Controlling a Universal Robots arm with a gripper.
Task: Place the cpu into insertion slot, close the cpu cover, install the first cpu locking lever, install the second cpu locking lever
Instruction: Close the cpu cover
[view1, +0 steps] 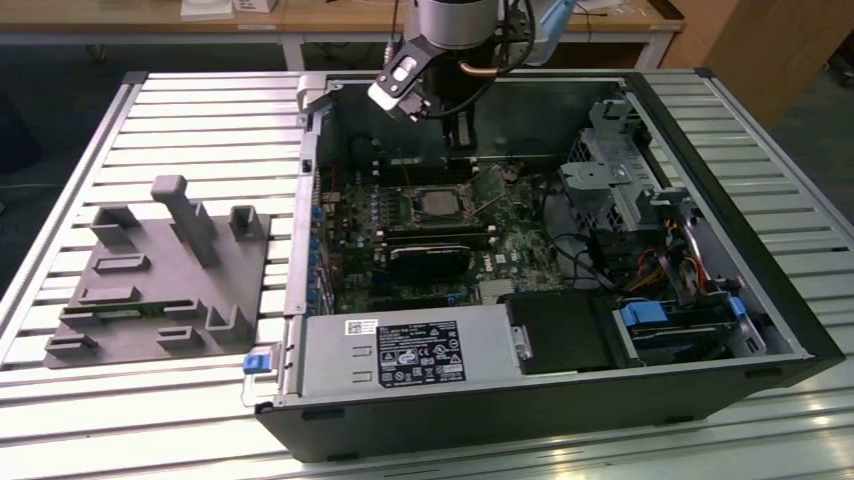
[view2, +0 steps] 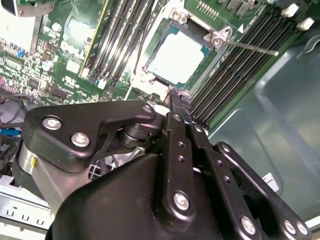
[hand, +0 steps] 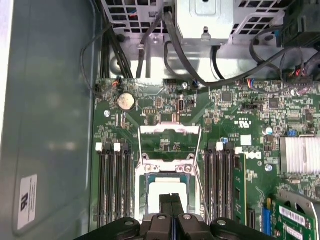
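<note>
- I am hovering my claw (hand: 171, 201) inside the open computer case (view1: 787, 330), which is sitting on the slatted worktop (view1: 200, 120).
- My claw's two fingers are lying pressed together with only a seam showing between them. As far as I can see, they are gripping nothing.
- The cpu (hand: 156, 195) is already lying flat in the insertion slot (hand: 141, 192), with its pale metal face turned up. In the second wrist view the same bright square is showing just past my fingertips (view2: 175, 97).
- In the first wrist view my claw tip is hanging over the edge of the chip nearest my wrist. I cannot tell whether it is touching the chip or floating just above it.
- The cpu cover (hand: 170, 130) is standing open. Green board is showing through its cut-out centre, so it is not yet lying over the chip.
- The relation I am watching is this one: the cover is lying on the far side of the cpu from my claw. It is hinged at the socket's far edge, at right angles to the long memory slots (hand: 115, 185) that flank the socket on both sides.
- A thin lever rod (view2: 250, 47) is sticking out free beside the socket, so I am judging that the locking is not yet done.
- A grey fixture block (view1: 160, 270) is resting on the worktop well apart from the case, on the exterior view's left.
</note>
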